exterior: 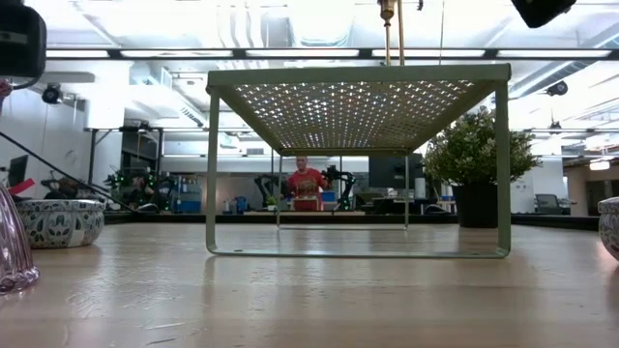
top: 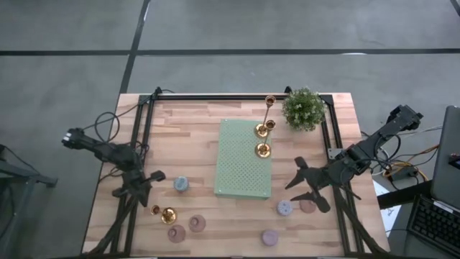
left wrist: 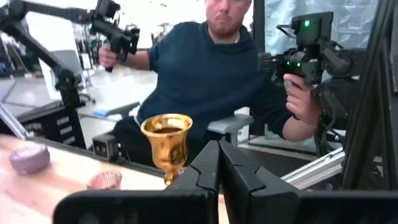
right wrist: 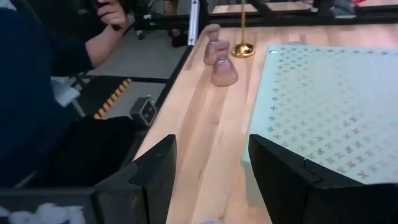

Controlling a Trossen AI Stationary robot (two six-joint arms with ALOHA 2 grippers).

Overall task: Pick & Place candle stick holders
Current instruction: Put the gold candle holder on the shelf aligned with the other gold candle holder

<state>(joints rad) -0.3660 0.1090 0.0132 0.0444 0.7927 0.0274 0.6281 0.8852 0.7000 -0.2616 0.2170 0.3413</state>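
Table (top: 194, 122), light wood, carrying:
- Pale green perforated stand (top: 244, 160), centre; two gold candle stick holders (top: 263, 150) on its right-hand far part, both tall and thin-stemmed (top: 268, 109).
- Potted plant (top: 302, 108), far right corner.
- Blue-grey holder (top: 181, 184), left of the stand.
- Gold cup-shaped holder (left wrist: 166, 144), near left edge.
- Pastel holders (top: 187, 228) along the near edge.
- Left gripper (top: 153, 177): fully closed, holding nothing, left side.
- Right gripper (right wrist: 208, 177): jaws parted, holding nothing, right side.
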